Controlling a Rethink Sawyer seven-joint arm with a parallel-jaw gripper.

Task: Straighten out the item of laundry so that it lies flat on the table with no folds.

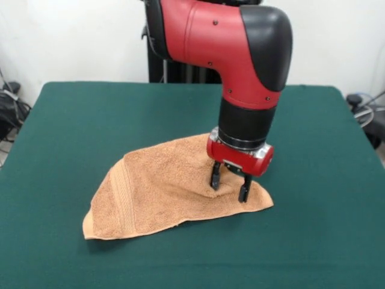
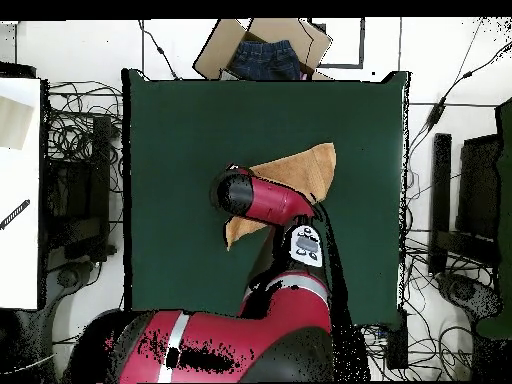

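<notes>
Front view, left to right: table (image 1: 60,120), dark green top. Towel (image 1: 150,186), orange-tan, folded into a rough triangle near the table's middle, banded border at its left end. Gripper (image 1: 230,184), over the towel's right part, fingers parted, both tips pressing the cloth; nothing lifted. Overhead view: arm hides most of the towel (image 2: 305,168).
</notes>
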